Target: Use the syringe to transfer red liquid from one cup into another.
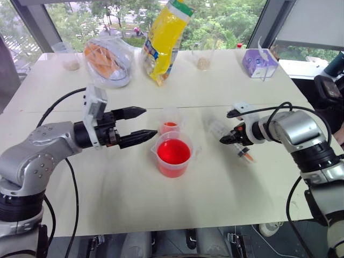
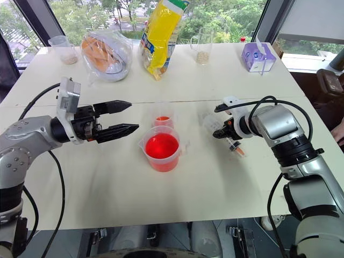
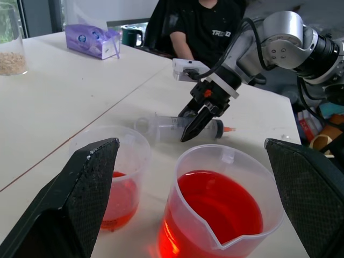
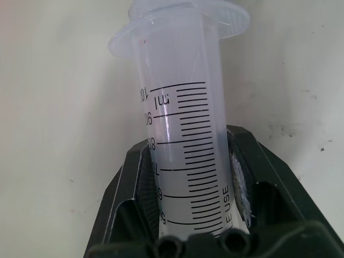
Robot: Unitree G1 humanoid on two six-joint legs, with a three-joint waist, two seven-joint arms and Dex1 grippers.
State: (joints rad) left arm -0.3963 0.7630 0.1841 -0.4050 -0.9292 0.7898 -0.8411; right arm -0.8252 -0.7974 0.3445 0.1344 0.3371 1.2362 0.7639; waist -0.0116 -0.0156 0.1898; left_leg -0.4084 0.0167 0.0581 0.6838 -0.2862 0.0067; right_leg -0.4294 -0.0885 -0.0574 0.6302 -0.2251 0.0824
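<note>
Nearest, at table centre: wide spouted beaker (image 1: 173,156), well filled with red liquid (image 1: 173,151). Touching or just behind it, small narrow cup (image 1: 170,122) with a shallow red layer at its bottom.

To the left of both cups: left gripper (image 1: 135,126), hanging level above the table, fingers spread wide and empty, tips aimed at the gap over the cups.

To the right of the beaker: syringe (image 3: 177,128), lying on its side on the white table (image 1: 215,199), orange tip toward the near edge. Right gripper (image 2: 219,132) angled down onto it, fingers clamped around the clear barrel, as seen close up from the right wrist.

Risks, judged from this pose: grip placed on a smooth round barrel, so a likely roll or slip on lifting; tip possibly dragging on the table as it tilts up. Beaker well filled and near the syringe, so a careless swing could knock it and spill. Light, narrow cup easy to tip. Left gripper close to both cups, another source of a bump.

Hard to make out: plunger position, blurred from the head views and cut off in the wrist view; whether the barrel already rests clear of the table; whether the two cups touch.

Farthest: yellow bag (image 1: 165,40), clear bag of orange food (image 1: 107,60), two clear cups of beige grains (image 2: 202,49), purple tissue box (image 1: 259,63). Person in a black shirt (image 3: 207,29) seated beyond the table.
</note>
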